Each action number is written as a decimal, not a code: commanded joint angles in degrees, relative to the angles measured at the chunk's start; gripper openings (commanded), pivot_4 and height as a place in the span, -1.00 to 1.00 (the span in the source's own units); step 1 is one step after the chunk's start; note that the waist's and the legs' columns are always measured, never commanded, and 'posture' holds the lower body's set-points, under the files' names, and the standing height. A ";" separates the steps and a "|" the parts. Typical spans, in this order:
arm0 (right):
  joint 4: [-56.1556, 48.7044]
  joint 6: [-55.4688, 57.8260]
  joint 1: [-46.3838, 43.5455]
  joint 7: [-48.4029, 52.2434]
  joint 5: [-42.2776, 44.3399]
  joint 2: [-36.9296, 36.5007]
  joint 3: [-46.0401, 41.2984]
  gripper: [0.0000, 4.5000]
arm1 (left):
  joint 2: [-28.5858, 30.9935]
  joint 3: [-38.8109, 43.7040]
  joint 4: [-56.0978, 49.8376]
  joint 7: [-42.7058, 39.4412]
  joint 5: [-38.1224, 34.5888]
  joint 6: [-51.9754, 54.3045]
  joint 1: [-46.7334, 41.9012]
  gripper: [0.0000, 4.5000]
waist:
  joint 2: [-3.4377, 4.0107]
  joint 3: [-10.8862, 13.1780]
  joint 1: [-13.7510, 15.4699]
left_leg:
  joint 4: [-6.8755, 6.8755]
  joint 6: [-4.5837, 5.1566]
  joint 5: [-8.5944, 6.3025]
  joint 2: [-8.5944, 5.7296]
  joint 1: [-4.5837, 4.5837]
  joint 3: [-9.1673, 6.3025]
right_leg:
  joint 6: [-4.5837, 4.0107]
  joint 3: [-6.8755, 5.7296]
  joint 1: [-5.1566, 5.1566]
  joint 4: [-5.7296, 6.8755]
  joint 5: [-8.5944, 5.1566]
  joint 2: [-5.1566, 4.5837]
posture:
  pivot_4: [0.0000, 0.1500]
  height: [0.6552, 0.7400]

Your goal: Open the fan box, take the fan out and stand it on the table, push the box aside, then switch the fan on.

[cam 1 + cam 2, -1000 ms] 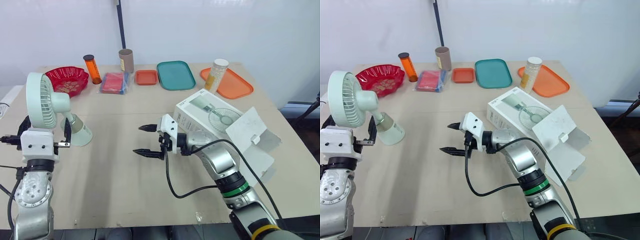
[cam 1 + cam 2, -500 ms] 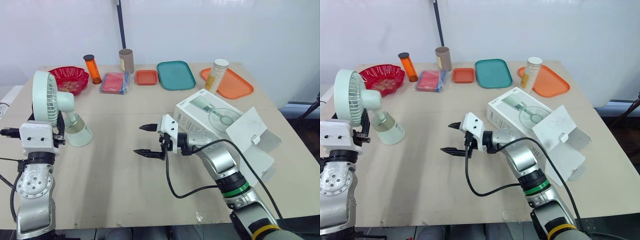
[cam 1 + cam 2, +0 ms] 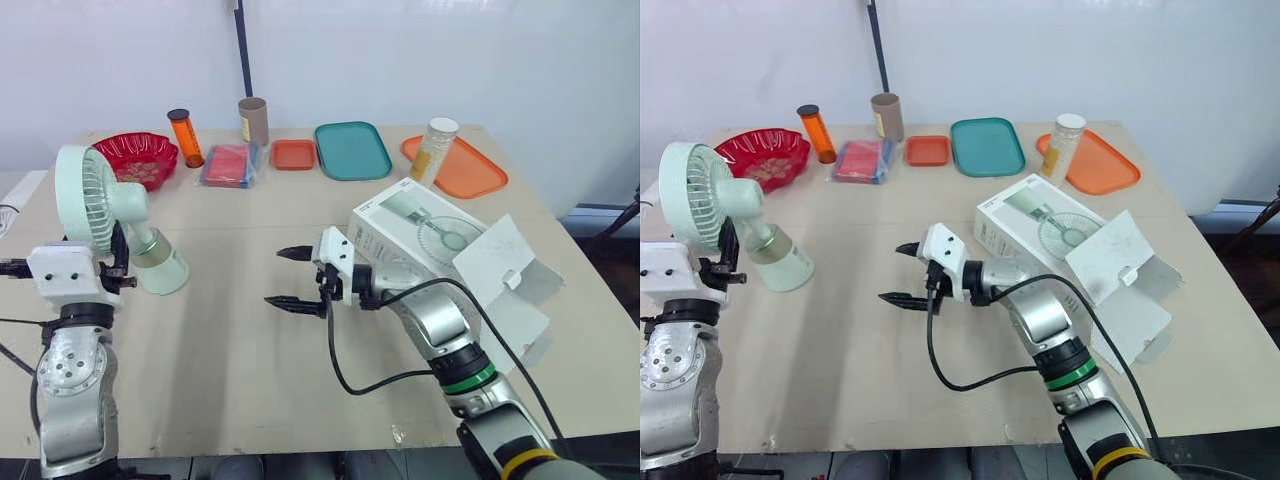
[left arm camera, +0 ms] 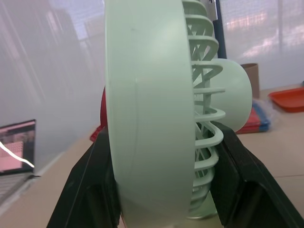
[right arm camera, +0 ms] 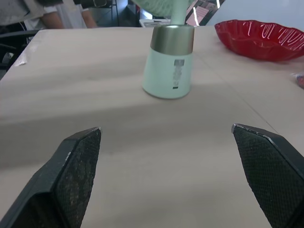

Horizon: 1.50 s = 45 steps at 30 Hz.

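- left claw (image 4: pixel 161 142) is clamped on the fan (image 3: pixel 100 205), its round head pinched from both sides, with the base standing flat on the counter (image 3: pixel 220 350).
- right claw (image 3: pixel 277 277) gapes wide, empty, near the open box (image 3: pixel 420 225).
- expect the fan to be light and top-heavy, the thin grille brittle — take your hold on the rim or neck, never the ribs.
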 commanded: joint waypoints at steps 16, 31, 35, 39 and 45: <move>1.08 7.85 -10.00 -8.62 1.74 7.22 -3.09 1.00 | 0.21 -8.88 -10.70 -3.61 -6.34 4.70 -4.80 -0.17 | -0.04 0.01 -0.01 | -0.01 -0.05 0.03 -0.01 -0.06 -0.01 | 0.00 -0.01 -0.06 0.00 0.02 0.00 | 1.00 1.00; 5.50 9.49 -14.48 -13.80 0.52 10.84 -2.84 1.00 | 0.65 -11.70 -11.21 -5.73 -7.16 5.51 -4.28 -0.17 | -0.03 0.01 -0.04 | -0.02 -0.05 0.03 0.00 -0.07 0.00 | -0.02 -0.01 -0.09 0.02 0.03 0.00 | 1.00 1.00; 5.82 9.96 -14.52 -13.88 0.18 11.40 -1.92 1.00 | 0.36 -11.82 -10.56 -5.03 -6.53 5.21 -5.13 -0.17 | -0.03 0.01 -0.03 | -0.02 -0.06 0.03 -0.01 -0.08 -0.01 | -0.02 -0.01 -0.09 0.01 0.03 0.00 | 1.00 1.00; 6.88 10.18 -14.88 -14.41 -0.13 12.68 -1.47 1.00 | 0.01 -12.22 -10.82 -4.82 -6.35 5.23 -5.13 -0.17 | -0.03 0.01 -0.10 | -0.02 -0.05 0.03 0.00 -0.07 -0.01 | -0.02 -0.01 -0.10 0.02 0.03 0.01 | 1.00 1.00; 11.17 9.75 -16.93 -16.03 -1.11 14.90 -2.19 1.00 | -0.35 -12.99 -11.22 -4.66 -5.90 5.27 -4.64 -0.17 | -0.03 0.01 -0.07 | -0.02 -0.06 0.03 0.00 -0.08 -0.01 | -0.02 -0.01 -0.11 0.02 0.03 0.00 | 1.00 1.00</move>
